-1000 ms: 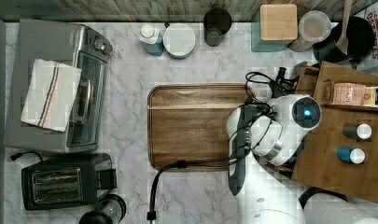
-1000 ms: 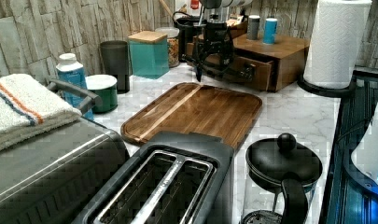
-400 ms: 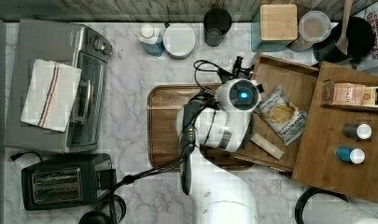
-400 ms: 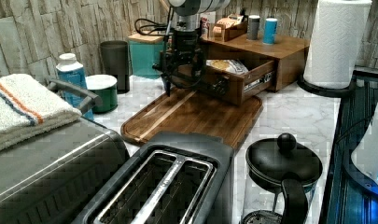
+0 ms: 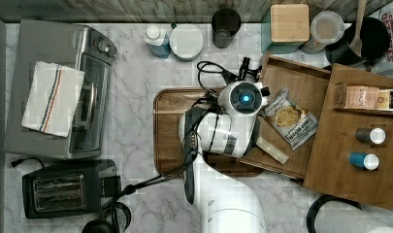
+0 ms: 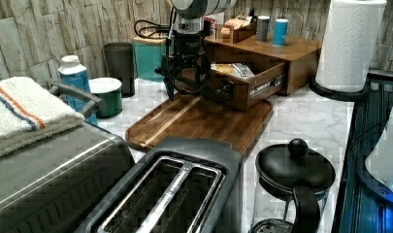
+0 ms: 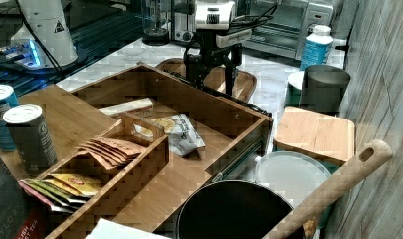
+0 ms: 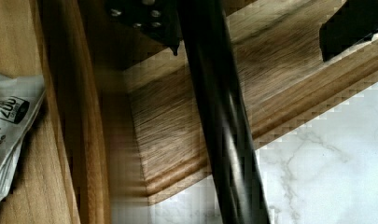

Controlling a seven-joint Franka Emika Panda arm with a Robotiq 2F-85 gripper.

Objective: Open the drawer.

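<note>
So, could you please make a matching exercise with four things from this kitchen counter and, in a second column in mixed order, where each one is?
Things:
1. snack bag
2. striped towel
3. gripper
4. two small cans

Places:
A. on top of the toaster oven
B. on the cabinet's flat wooden top
C. inside the pulled-out drawer
D. at the drawer's black bar handle, above the wooden tray board

Pairs: 1-C, 2-A, 3-D, 4-B
</note>
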